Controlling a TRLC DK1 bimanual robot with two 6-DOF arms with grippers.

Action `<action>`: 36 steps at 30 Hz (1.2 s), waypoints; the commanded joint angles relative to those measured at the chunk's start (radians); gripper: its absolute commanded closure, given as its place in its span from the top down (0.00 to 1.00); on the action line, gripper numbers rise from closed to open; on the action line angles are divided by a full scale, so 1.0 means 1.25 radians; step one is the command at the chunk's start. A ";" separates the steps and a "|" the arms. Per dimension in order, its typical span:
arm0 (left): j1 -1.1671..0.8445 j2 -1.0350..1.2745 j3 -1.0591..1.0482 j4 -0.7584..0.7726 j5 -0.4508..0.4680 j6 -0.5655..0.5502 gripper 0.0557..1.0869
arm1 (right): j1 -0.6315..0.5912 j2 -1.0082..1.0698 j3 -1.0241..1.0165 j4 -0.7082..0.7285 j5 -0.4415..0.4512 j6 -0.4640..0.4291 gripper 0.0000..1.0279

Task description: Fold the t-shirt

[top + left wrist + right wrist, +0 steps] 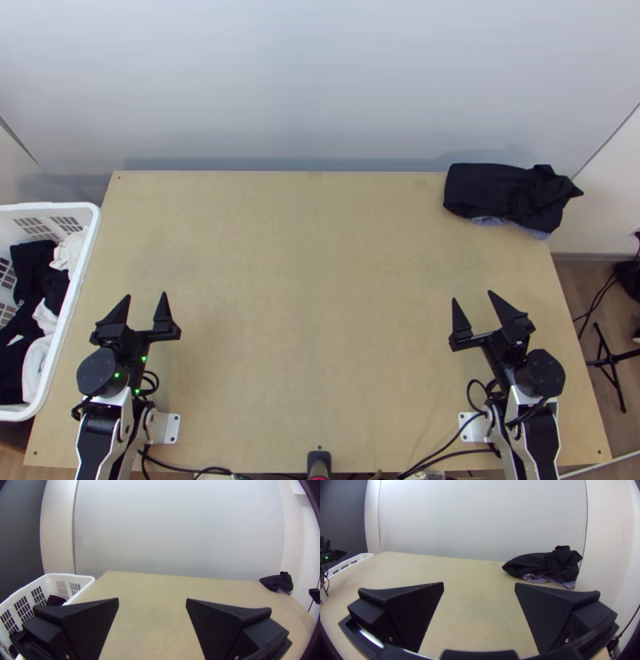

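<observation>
Black, matt fabric lies at the table's far right corner: the black cloth (500, 192), soft and loosely folded over, with a greyish-blue cloth (535, 578) showing under its near edge. Its left part is smooth, broad and rounded, while the right part bunches into creases and a small raised knot. The long axis runs roughly along the far edge of the table (312, 280), the rumpled end pointing right and seeming to reach past the table's right edge. Whether this black cloth is the t-shirt, I cannot tell.

Pale, flat wood makes up the table, and a smooth grey-white panel (320, 88) stands behind it. White plastic forms the basket (90, 240) at the table's left edge, its walls pierced with narrow slots; soft black and white clothes (30, 268) lie crumpled inside.

The left gripper (146, 295) is spread wide with nothing between its wedge-shaped fingers, whose inner faces are finely ribbed. It is over the table's near left part, near the basket. The right gripper (472, 296) is likewise wide and empty, over the near right part, well apart from the black cloth.
</observation>
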 commanded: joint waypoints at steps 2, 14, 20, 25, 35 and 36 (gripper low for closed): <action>0.001 0.000 0.000 0.000 0.000 0.002 0.95 | 0.000 0.000 0.000 0.000 0.000 0.001 0.96; 0.001 0.000 0.000 0.000 0.000 0.002 0.95 | 0.000 0.000 0.000 0.000 0.000 0.001 0.96; 0.001 0.000 0.000 0.000 0.000 0.002 0.95 | 0.000 -0.001 0.000 0.000 0.000 0.002 0.96; -0.001 0.000 0.000 0.000 0.000 0.002 0.95 | 0.000 0.000 0.000 0.000 0.000 0.001 0.96; 0.015 -0.001 -0.001 0.004 -0.002 0.063 0.95 | 0.054 -0.002 0.000 0.000 0.000 0.047 0.96; 0.016 -0.002 -0.001 0.005 -0.001 0.060 0.95 | 0.061 -0.002 0.000 0.000 0.000 0.046 0.96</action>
